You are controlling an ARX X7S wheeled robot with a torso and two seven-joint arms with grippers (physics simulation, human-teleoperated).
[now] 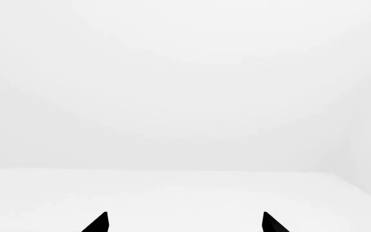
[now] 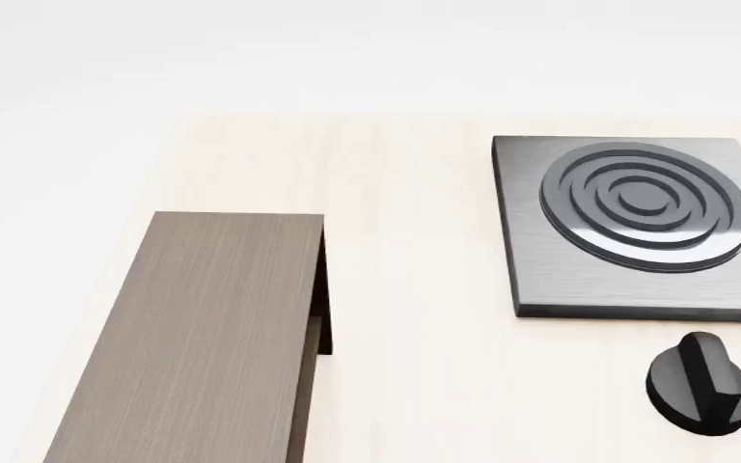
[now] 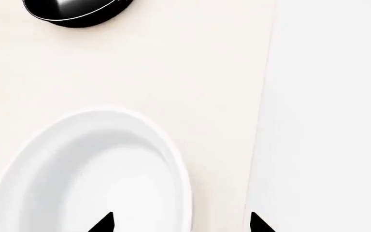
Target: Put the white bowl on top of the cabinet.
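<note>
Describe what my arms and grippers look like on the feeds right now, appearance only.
Very little shows. On the left wrist view the left gripper appears only as two plain black, pointed fingertips. The right gripper looks the same on the right wrist view: two matte black triangular tips. No cables, markings or pads are visible, and neither arm appears in the head view.

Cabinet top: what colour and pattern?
Dull grey-brown wood grain on the cabinet, clearest in the head view.

glossy white bowl (image 3: 89,179); matt wood-grain cabinet (image 2: 197,328); brushed-metal stove plate (image 2: 635,227).
</note>
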